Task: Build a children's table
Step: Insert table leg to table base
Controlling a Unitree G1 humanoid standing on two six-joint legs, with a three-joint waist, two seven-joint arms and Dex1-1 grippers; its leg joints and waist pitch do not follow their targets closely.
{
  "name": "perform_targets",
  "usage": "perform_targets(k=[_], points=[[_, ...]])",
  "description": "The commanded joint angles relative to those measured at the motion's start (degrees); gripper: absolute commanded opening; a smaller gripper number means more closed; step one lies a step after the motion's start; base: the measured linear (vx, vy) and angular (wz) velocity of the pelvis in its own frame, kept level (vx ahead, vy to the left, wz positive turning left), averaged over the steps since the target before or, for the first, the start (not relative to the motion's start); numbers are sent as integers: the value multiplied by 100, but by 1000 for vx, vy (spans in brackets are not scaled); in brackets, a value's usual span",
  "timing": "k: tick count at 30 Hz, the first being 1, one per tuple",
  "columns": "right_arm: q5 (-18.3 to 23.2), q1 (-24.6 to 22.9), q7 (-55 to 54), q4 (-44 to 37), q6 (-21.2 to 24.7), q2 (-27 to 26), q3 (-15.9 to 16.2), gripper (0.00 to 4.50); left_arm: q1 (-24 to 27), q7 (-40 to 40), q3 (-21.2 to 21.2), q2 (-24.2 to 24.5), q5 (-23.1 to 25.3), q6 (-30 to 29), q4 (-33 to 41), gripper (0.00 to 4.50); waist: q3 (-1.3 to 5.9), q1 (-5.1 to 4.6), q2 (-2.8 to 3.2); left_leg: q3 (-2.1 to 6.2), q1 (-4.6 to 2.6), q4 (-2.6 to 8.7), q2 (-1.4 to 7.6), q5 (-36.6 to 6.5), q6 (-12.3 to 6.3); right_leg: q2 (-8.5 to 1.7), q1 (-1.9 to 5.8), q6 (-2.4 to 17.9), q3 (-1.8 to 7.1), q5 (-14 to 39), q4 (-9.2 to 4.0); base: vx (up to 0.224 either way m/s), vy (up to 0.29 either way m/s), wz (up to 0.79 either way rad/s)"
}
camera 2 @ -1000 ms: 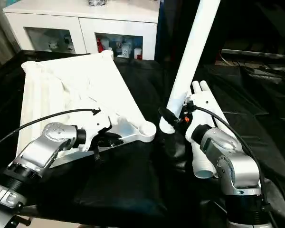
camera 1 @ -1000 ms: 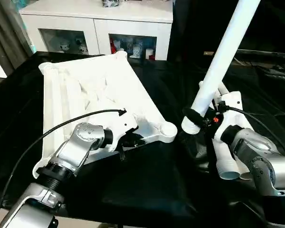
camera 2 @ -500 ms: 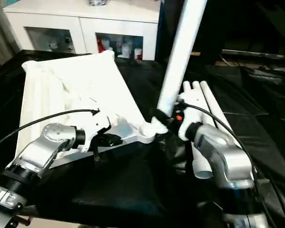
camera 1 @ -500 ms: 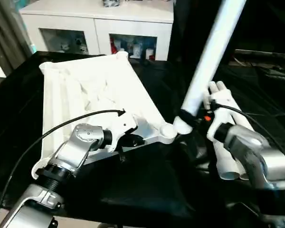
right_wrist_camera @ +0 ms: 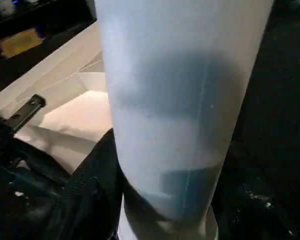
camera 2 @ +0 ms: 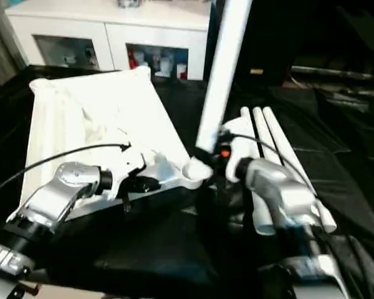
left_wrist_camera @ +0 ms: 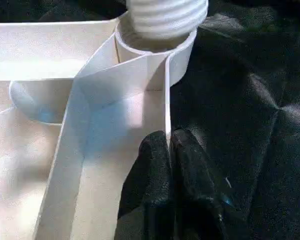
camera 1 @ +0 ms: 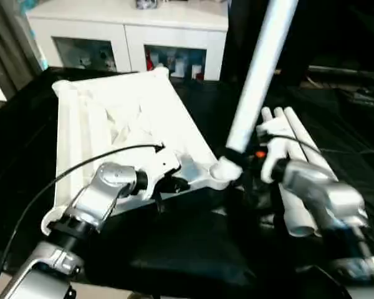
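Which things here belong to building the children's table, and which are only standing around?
Belong to the job:
- tabletop, underside up
- corner socket
- leg held by the right gripper
- spare legs on the black cloth

Only standing around:
- white cabinet behind

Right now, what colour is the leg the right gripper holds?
White; the leg shows best in the left eye view.

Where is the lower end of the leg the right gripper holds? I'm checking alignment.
In the left wrist view the held leg's ribbed end sits at the mouth of the tabletop's near corner socket, with only black cloth to its right.
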State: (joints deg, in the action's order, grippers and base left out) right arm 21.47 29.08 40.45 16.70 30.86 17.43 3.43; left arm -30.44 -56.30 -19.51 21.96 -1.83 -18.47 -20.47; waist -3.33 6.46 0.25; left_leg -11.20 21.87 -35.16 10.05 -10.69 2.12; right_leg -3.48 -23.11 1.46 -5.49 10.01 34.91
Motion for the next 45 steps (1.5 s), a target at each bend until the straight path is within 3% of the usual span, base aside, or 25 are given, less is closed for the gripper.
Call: perform_targets(k=[1,9,12,17,23,24,32,45], points=[[-107,95,70,72,-72,8,54,193,-12,-50,-142,-21,68,-83,54,0,406,-16,-73,188,-124,432,383,-824,-112,-618,281,876,390,1624,-440,0,0,0],[-288,303,109,600,-455,-80,80,193,-32,-34,-152,-57,115,-111,23,0,399,-28,-74,185,-136,435,380,-920,-63,-622,278,899,392,1666,-458,0,0,0],[-329,334,111,692,-518,-107,54,193,-63,42,-98,-92,108,-135,-4,56,398,-22,-76,183,-141,435,384,-895,-74,-617,271,913,391,1632,-451,0,0,0],[-345,362,123,772,-571,-124,36,193,-116,170,-104,-101,237,-25,-138,77,398,-31,-83,190,-138,439,387,-915,-79,-621,278,908,392,1620,-453,0,0,0],[-371,415,152,912,-682,-167,9,193,-127,116,-85,-115,202,-86,-162,77,391,-38,-81,193,-141,442,385,-1005,-56,-623,277,902,387,1767,-473,0,0,0],[-379,415,158,918,-690,-176,2,193,-127,121,-73,-122,195,-82,-163,42,390,-36,-79,192,-143,441,385,-1014,-56,-625,273,900,389,1778,-475,0,0,0],[-379,414,202,972,-744,-189,12,191,-83,93,105,-190,9,42,-69,42,409,-32,-98,188,-138,436,391,-910,-78,-625,280,956,388,1593,-446,0,0,0],[-431,412,241,981,-770,-225,9,191,3,4,-50,-87,179,-1,-66,42,403,-36,-100,188,-138,440,389,-931,-83,-623,280,940,393,1623,-446,0,0,0]])
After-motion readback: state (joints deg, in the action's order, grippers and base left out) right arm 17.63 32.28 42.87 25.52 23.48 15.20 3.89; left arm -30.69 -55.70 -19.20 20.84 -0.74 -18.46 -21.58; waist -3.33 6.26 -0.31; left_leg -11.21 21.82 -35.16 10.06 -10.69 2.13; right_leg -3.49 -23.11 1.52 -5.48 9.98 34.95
